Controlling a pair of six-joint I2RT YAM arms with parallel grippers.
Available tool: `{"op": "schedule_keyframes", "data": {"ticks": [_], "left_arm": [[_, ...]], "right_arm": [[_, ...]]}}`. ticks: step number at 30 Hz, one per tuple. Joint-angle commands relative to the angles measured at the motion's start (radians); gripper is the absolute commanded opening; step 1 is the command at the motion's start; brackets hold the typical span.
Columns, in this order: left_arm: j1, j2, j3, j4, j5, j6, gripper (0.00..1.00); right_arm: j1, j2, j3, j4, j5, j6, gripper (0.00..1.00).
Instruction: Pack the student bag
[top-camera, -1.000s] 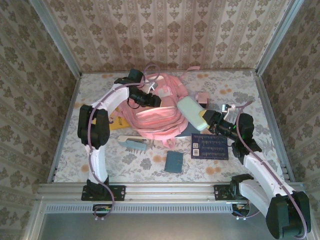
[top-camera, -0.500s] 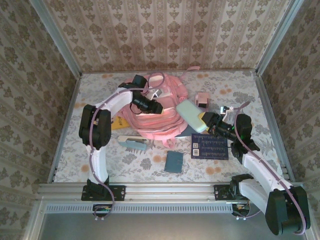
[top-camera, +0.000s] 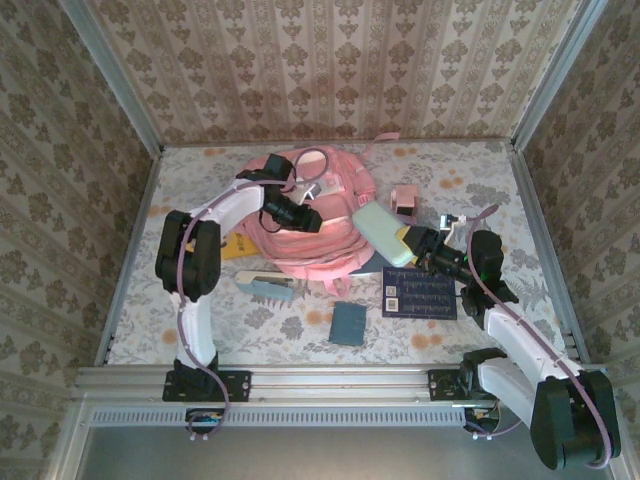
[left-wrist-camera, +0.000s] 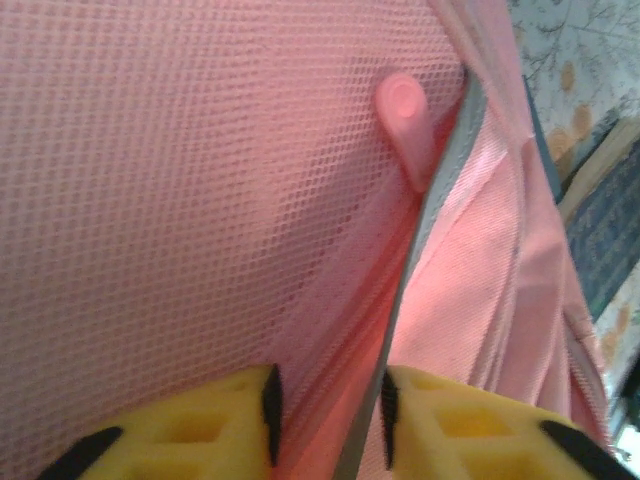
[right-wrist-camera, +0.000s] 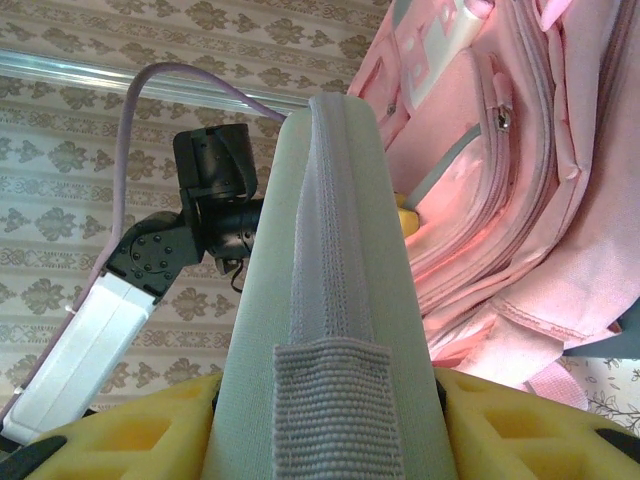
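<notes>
Left wrist, left pincer (left-wrist-camera: 325, 405) nips student bag (left-wrist-camera: 200, 180), right pincer (right-wrist-camera: 325, 400) grips pouch (right-wrist-camera: 320, 230)

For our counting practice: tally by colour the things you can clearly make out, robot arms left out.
Pink: 2 (backpack, small box)
Blue: 4 (patterned book, small notebook, pale blue item, flat book partly under the backpack)
Yellow: 1 (flat book)
Pale green: 1 (pouch)
Total: 8
</notes>
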Motion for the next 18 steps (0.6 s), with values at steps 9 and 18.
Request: {"op": "schedule_keyframes", "data": {"ticks": [9,18], "left_arm": [[0.032,-0.074,0.189,0.013,-0.008,-0.087,0.00],[0.128,-0.200,0.271,0.182,0.060,-0.300,0.00]], "right_arm": [[-0.005,-0.135,0.045,-0.177,0.021,-0.109,0.50],[-0.005,-0.264,0.124,-0.376,0.082,-0.197,0.50]]}}
